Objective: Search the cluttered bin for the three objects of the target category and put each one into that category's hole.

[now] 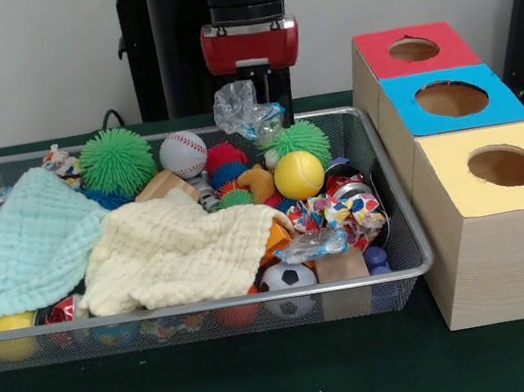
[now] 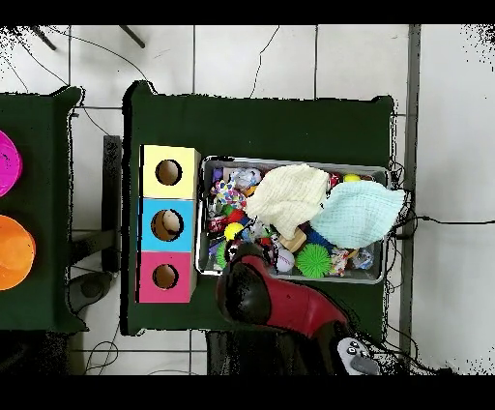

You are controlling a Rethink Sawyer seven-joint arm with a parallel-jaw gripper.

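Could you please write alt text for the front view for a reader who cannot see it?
A wire bin full of toys and two cloths sits beside three wooden boxes with red, blue and yellow holed tops, while the robot's claw hangs over the bin's far edge by crumpled clear plastic.

Wire bin point(image 1: 412, 266) crammed (balls, cloths); yellow-topped box point(image 1: 509, 213) touching its side.

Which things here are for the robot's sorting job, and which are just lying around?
For the job: gripper, wire bin of toys, red box, blue box, yellow box, each with a hole.

Just lying about: mint cloth, cream cloth, orange disc, pink disc.
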